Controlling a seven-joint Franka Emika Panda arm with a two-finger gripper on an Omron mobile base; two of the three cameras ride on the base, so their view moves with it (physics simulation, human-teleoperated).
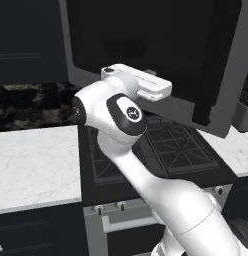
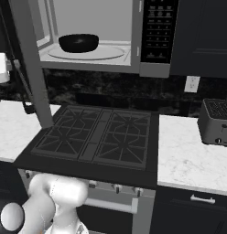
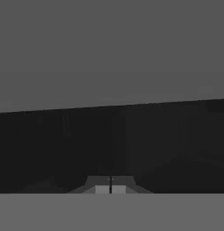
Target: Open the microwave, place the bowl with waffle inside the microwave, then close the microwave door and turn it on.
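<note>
While end effector (image 3: 110, 188) shut—bowl (image 2: 78, 43) inside microwave (image 2: 110, 59).

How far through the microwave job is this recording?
Done: the microwave stands open and the bowl sits on its turntable. In hand: the shut tool is up against the microwave door, seemingly to push it closed. Left: shutting the door and turning it on.

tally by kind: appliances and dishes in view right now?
Microwave, door open: 1
Stove with gas cooktop: 1
Toaster: 1
Black bowl, on the microwave turntable: 1
Wall outlet: 1
Total: 5
</note>
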